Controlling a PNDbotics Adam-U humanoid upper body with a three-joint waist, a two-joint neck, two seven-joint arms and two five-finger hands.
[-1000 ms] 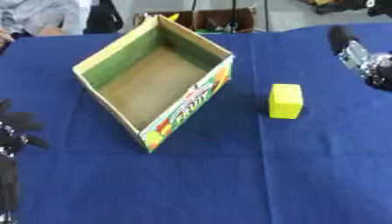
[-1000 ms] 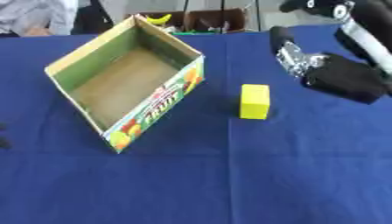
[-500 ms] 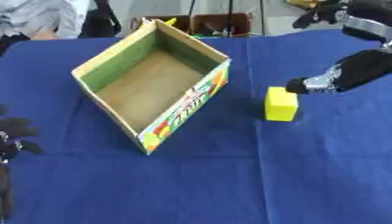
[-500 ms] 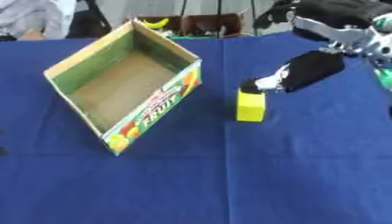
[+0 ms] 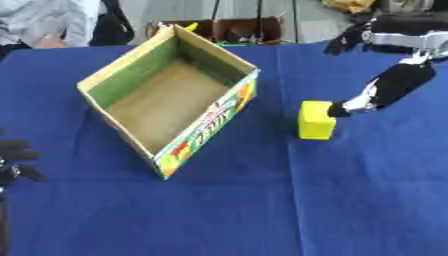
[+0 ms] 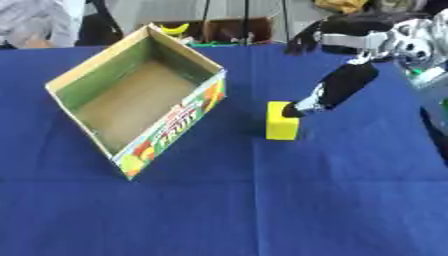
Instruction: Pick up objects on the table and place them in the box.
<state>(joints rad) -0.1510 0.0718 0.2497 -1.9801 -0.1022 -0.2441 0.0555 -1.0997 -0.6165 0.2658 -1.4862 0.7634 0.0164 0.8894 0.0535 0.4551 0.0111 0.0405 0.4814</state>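
A yellow block (image 5: 315,121) stands on the blue table cloth, just right of the open cardboard box (image 5: 211,125), which has a fruit print on its outer wall and nothing visible inside. My right hand (image 6: 343,84) reaches in from the upper right. Its thumb tip hovers near the block's upper right edge, while its straight fingers (image 6: 306,39) hover higher, behind the block. My left hand (image 5: 12,162) shows at the lower left edge, fingers spread, far from both things.
The blue cloth (image 5: 262,210) covers the whole table. Beyond the far edge stand a brown crate (image 5: 249,27) and a yellow thing (image 6: 175,28). A person in light clothes (image 5: 44,20) sits at the far left corner.
My right hand has come down from the upper right to the yellow block and now holds the thumb tip near it, without touching. The block and box have not moved.
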